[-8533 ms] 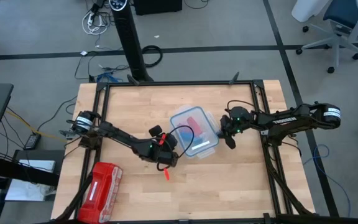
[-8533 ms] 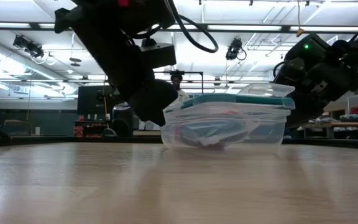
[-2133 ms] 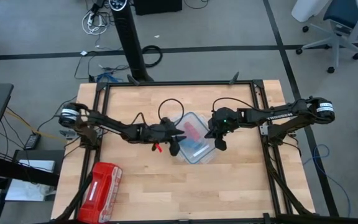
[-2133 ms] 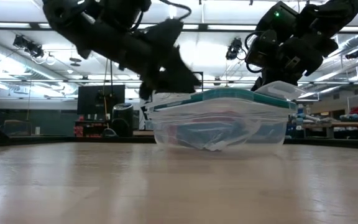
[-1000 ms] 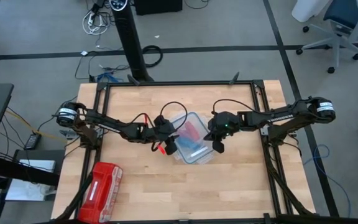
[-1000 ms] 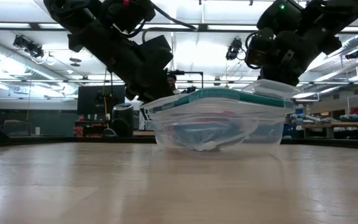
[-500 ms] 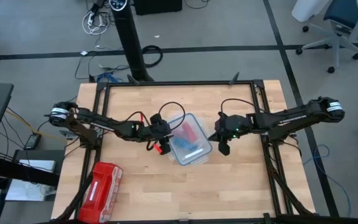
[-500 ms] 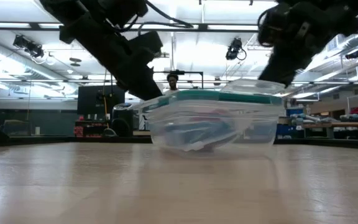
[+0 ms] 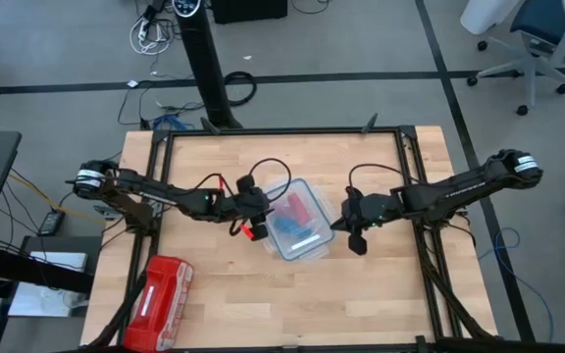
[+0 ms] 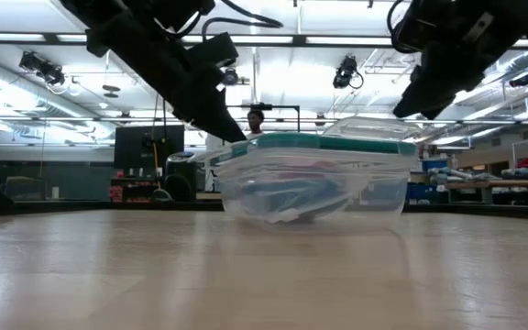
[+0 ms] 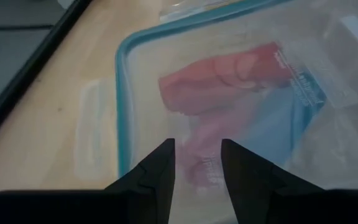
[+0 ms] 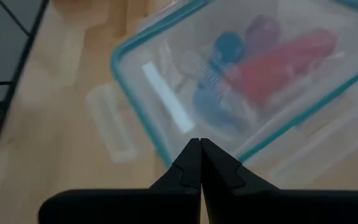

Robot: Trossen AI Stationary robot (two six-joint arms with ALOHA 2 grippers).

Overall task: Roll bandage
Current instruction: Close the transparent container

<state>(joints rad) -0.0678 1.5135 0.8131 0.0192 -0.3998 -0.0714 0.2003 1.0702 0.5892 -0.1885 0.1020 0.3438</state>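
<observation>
We see a clear container [image 9: 298, 221] with a teal-edged lid sitting mid-table [image 9: 361, 294], blue and red fabric showing through it. The left gripper [image 9: 260, 231] sits against the container's left side, red bits on its head. The right gripper [image 9: 354, 239] is just right of the container. A red case [image 9: 155, 301] lies well to the container's lower left, at the table's edge.

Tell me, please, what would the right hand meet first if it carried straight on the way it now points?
Most likely the clear lidded box. The right hand, its fingers shut, points at the box's near teal-rimmed edge, and nothing shows between them. Depth is unclear, so it might strike the rim or skim over the lid.
</observation>
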